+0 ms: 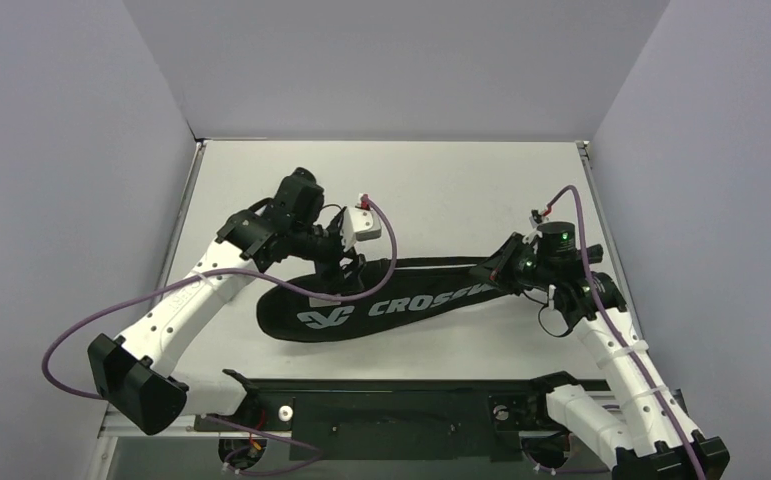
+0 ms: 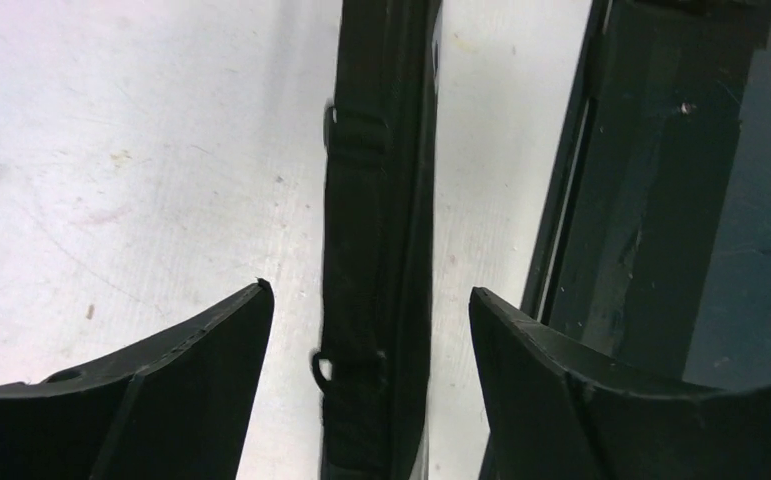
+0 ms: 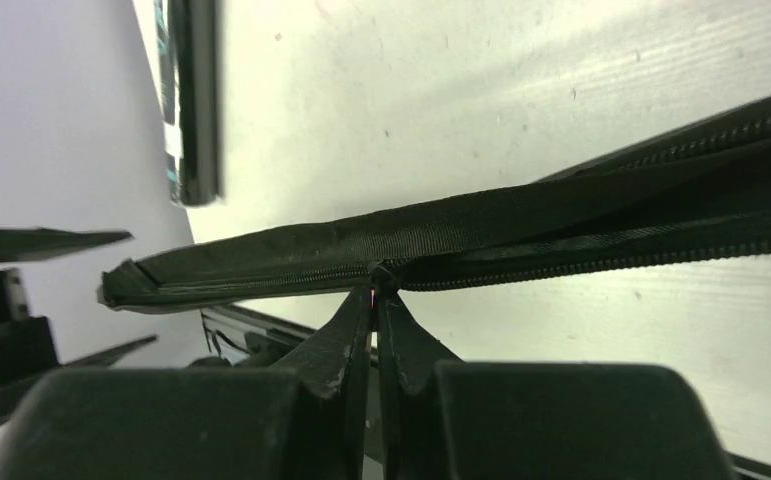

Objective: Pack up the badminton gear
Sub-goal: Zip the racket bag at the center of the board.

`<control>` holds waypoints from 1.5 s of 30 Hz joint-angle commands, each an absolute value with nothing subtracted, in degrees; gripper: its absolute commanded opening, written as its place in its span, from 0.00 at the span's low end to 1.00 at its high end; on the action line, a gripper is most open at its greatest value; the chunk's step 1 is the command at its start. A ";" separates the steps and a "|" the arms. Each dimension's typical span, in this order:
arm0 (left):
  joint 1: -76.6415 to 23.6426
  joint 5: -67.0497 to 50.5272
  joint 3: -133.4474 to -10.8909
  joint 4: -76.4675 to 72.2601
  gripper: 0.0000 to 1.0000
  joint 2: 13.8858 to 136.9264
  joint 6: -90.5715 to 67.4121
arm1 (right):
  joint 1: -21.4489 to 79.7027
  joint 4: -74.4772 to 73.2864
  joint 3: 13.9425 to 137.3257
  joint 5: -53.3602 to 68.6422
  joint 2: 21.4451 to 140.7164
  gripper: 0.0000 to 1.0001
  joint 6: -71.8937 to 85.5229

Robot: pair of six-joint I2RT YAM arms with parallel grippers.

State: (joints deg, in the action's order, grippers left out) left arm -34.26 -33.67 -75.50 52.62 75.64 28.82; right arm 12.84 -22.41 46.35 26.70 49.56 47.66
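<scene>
White surface (image 1: 441, 190) carried the black racket-shaped fabric bag lettered CROSSWAY (image 1: 401, 300), lying flat. In the top view its wide head pointed to 9 o'clock and its narrow neck ran out toward 3 o'clock. No rackets were visible anywhere. They were probably inside the bag, but I couldn't confirm that.

The long black teal-printed tube (image 3: 189, 110) lay on the surface at about 11 o'clock in the right wrist view. It was near the head end, apart from the bag and outside it.

Left end effector (image 2: 369, 290) sat over the 12 o'clock edge of the bag head. Its fingers were spread wide, straddling the rim and a strap, and it gripped nothing. I couldn't tell whether they touched the fabric.

Right end effector (image 3: 375, 300) was at the neck end, fingers pinched tight on the small zip pull (image 3: 381, 272). Teeth looked meshed on the head side of the pull. On the neck side the two tracks ran parted.

My read:
- **Step in hand:** the zip step. Packing wasn't finished, since the tube was out.
- **Zip direction:** with the tube out, the frames didn't settle whether the zip should run open or shut next.
- **Left arm:** it needed to clamp the rim first to anchor the bag.
- **Right arm:** it needed to draw the pull straight along the track line, toward 3 o'clock to close.
- **Risk:** an off-axis pull would likely drag or bunch the loose fabric, or slip the pinch.
</scene>
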 commanded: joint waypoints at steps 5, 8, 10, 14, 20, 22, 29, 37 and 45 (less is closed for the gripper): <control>-35.36 -36.10 -80.91 35.68 0.83 73.17 20.48 | 24.38 -20.17 47.72 20.17 50.50 0.00 49.72; -38.97 -38.08 -83.01 33.64 0.85 76.33 20.68 | 25.30 -19.34 47.99 19.57 49.93 0.00 50.32; -43.71 -36.38 -85.60 35.48 0.85 80.16 23.27 | 25.70 -19.53 49.31 19.49 50.05 0.00 50.44; -50.41 -36.97 -89.29 38.74 0.87 87.23 24.14 | 27.80 -20.19 51.39 18.04 50.32 0.00 50.64; -54.24 -31.31 -88.80 38.01 0.88 91.42 28.23 | 30.90 -19.86 52.89 16.51 51.07 0.00 50.91; -54.23 -29.93 -90.73 39.92 0.88 93.56 29.63 | 31.60 -19.87 53.13 16.25 51.23 0.00 50.89; -54.29 -22.91 -88.71 35.81 0.89 93.19 31.46 | 32.89 -19.78 53.02 15.73 50.24 0.00 50.98; -55.11 -21.71 -86.94 35.42 0.91 93.29 33.86 | 34.26 -19.23 53.22 15.46 49.79 0.00 51.24; -54.26 -24.95 -89.38 41.68 0.18 96.86 34.65 | 35.35 -19.33 53.34 14.48 49.18 0.00 51.56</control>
